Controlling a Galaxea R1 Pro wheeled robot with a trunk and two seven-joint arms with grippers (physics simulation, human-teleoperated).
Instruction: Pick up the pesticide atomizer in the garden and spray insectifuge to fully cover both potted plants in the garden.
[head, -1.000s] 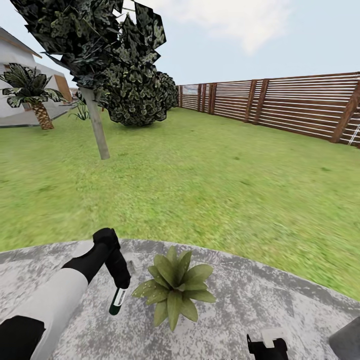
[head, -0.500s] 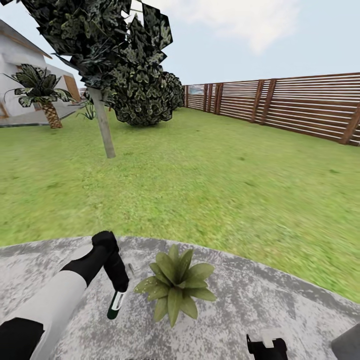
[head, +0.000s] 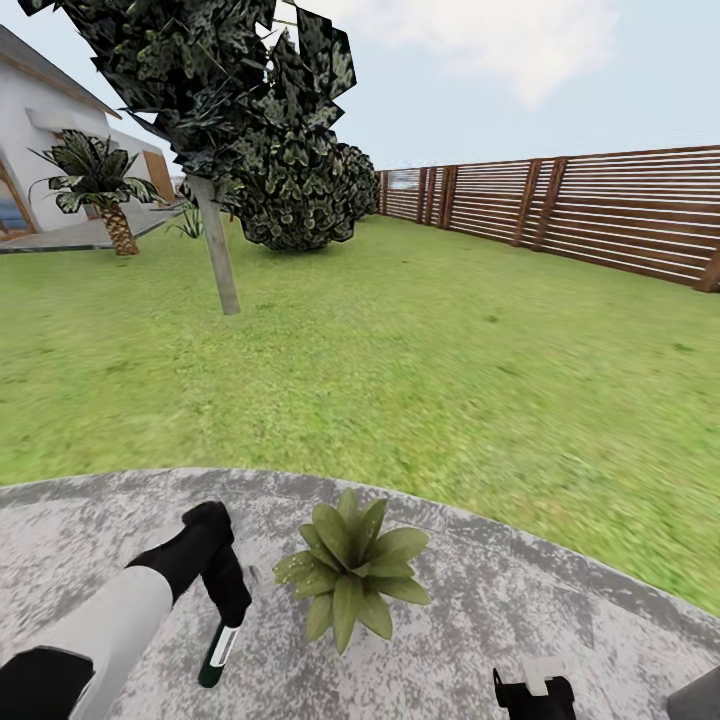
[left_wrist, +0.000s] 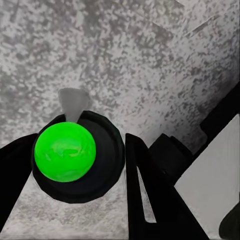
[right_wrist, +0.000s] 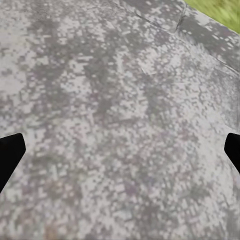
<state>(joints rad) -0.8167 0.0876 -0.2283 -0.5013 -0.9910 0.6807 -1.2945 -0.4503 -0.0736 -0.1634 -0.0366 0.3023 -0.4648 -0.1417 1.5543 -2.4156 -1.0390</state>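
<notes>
My left gripper (head: 228, 592) is shut on the pesticide atomizer (head: 216, 652), a slim dark bottle pointing down at the grey patio (head: 560, 610). Seen end-on in the left wrist view, the atomizer (left_wrist: 65, 152) has a bright green round end, and a black finger (left_wrist: 150, 195) presses its side. One potted plant (head: 350, 572), a rosette of pointed green leaves, stands on the patio just right of the bottle, apart from it. The second potted plant is out of view. My right gripper (head: 533, 692) sits low at the near edge, open (right_wrist: 120, 152) over bare paving.
Green lawn (head: 420, 380) stretches beyond the patio's curved edge. A thin tree trunk (head: 218, 250) and a dark bush (head: 300, 190) stand at the far left, with a palm (head: 100, 185) by a white house. A brown slat fence (head: 600, 215) runs along the right.
The head view has swung slightly left, so the background has slid right. My left gripper and the atomizer have drawn lower and nearer, away from the plant. The right gripper is unchanged.
</notes>
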